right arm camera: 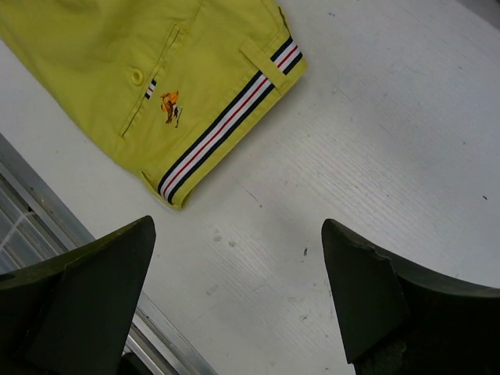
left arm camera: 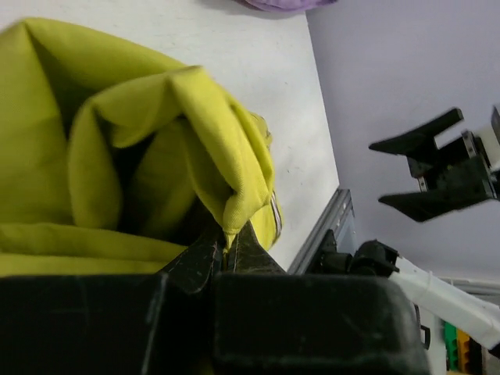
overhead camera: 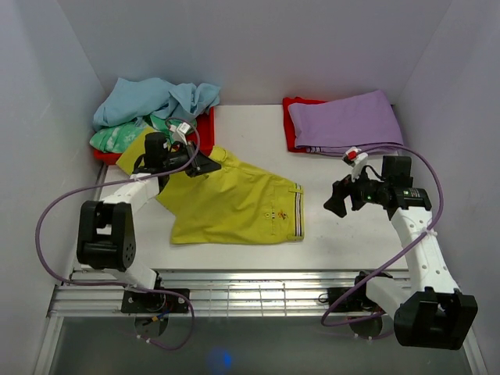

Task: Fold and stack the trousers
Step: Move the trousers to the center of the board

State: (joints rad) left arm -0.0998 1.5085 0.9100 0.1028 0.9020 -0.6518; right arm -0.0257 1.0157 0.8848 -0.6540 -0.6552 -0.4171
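Note:
Yellow-green shorts (overhead camera: 234, 201) with a striped waistband lie spread on the white table's middle. My left gripper (overhead camera: 205, 164) is shut on a fold of the yellow-green shorts (left arm camera: 203, 141) at their back edge and lifts it a little. My right gripper (overhead camera: 337, 198) is open and empty, hovering above bare table just right of the waistband (right arm camera: 226, 117). Folded purple trousers (overhead camera: 344, 119) lie on a red tray at the back right.
A heap of light blue (overhead camera: 152, 98) and green patterned (overhead camera: 117, 138) clothes sits in a red tray at the back left. A metal rail (overhead camera: 250, 289) runs along the table's near edge. White walls enclose the left, back and right.

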